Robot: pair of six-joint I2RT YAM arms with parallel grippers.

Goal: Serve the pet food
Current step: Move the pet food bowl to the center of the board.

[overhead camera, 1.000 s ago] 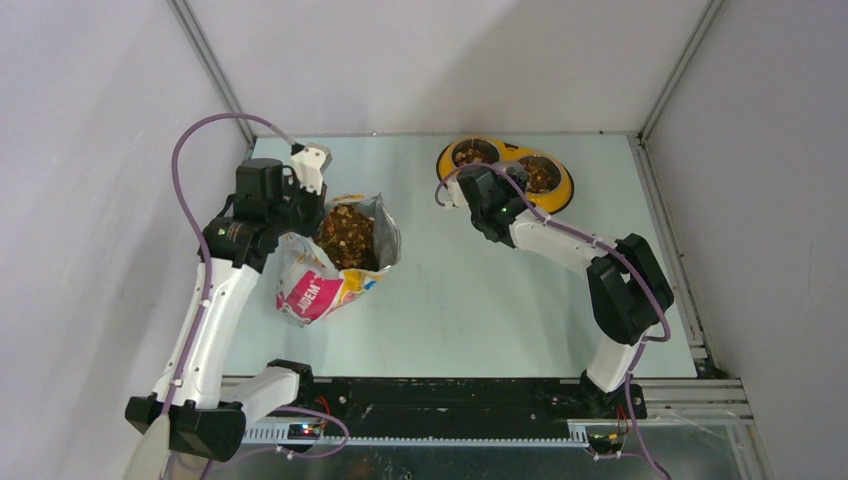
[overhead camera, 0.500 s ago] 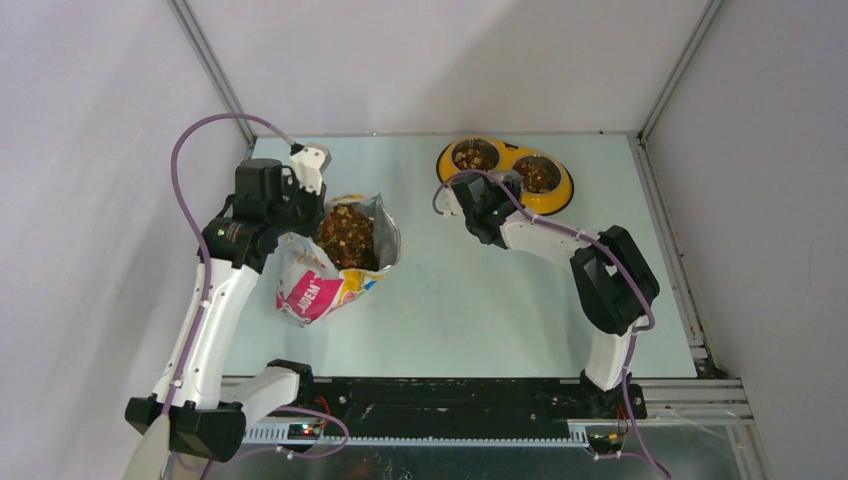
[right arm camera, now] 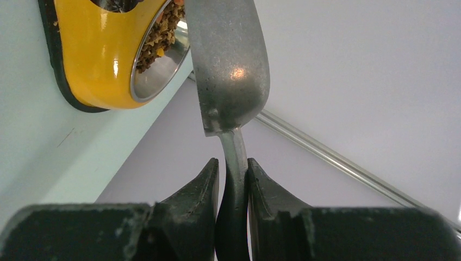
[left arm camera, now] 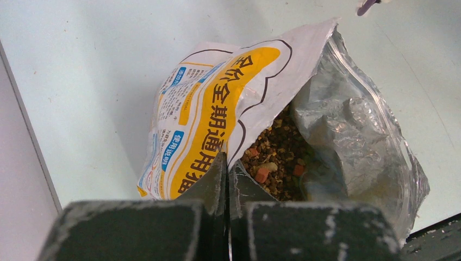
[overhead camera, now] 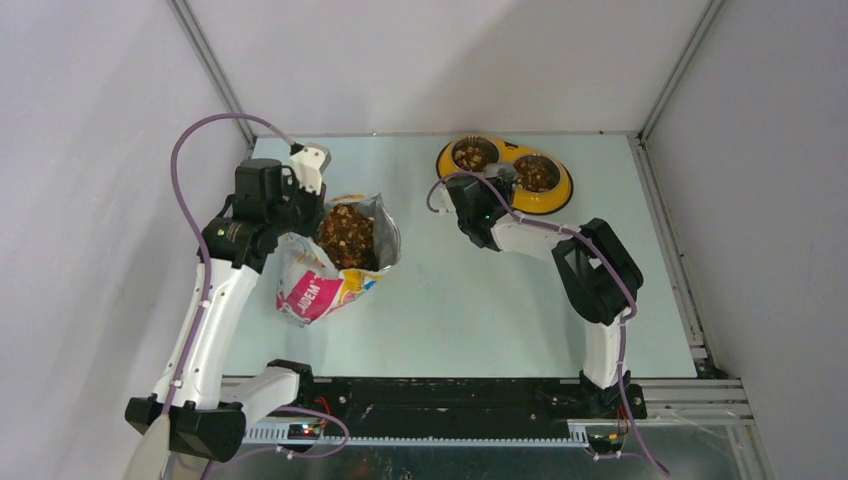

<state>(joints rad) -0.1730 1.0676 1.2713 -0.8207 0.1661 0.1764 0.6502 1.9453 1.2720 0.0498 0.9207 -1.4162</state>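
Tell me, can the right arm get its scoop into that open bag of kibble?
Probably yes: the left end effector pinches the bag rim, its mouth gapes upward, and only bare table lies between it and the scoop.

Straight ahead of the right gripper (right arm camera: 234, 169), the scoop (right arm camera: 228, 65) it clamps and the yellow feeder (right arm camera: 92, 60) close the way; bare table (overhead camera: 470, 300) lies open behind it. The open bag (left arm camera: 217, 103) fills the room just ahead of the left gripper (left arm camera: 225, 176).

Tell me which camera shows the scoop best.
Right wrist view: the scoop looms large, its handle clamped in the right gripper. The top view barely shows it; the left wrist view misses it.
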